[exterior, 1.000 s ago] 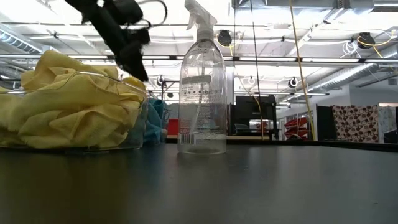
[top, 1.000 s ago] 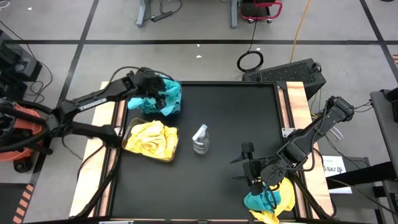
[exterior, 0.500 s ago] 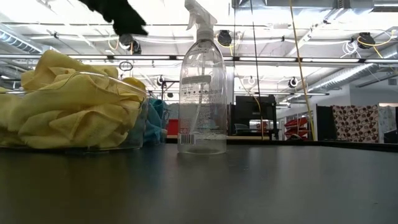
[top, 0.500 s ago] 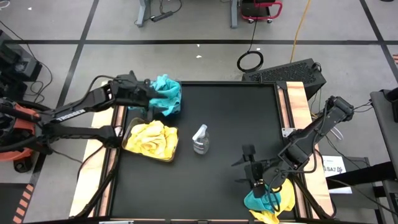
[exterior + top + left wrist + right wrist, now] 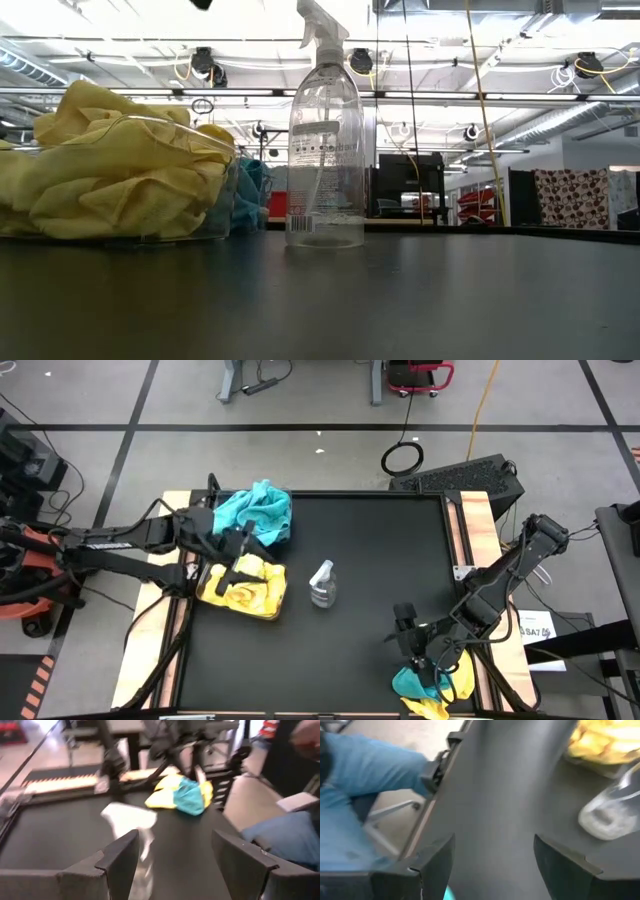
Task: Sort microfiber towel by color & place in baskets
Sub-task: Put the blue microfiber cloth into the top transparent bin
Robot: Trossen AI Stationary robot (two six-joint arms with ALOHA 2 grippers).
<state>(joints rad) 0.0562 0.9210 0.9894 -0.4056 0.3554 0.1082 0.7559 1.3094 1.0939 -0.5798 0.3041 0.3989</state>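
Teal towels (image 5: 258,512) fill the far basket and yellow ones (image 5: 243,582) the near basket (image 5: 215,215), and the high and left wrist views show the leftover pile (image 5: 432,688) under the right gripper (image 5: 416,657). Both wrist views show jaws spread wide, holding nothing; left gripper (image 5: 238,553) hovers between the 2 baskets. Spray bottle (image 5: 324,130) stands mid-table.

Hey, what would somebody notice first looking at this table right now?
Probably the colours: a basket of yellow towels at the table's left, with teal towels heaped just behind it. A clear spray bottle stands mid-table, and the right gripper hovers open over a mixed yellow-and-teal pile at the near right corner.
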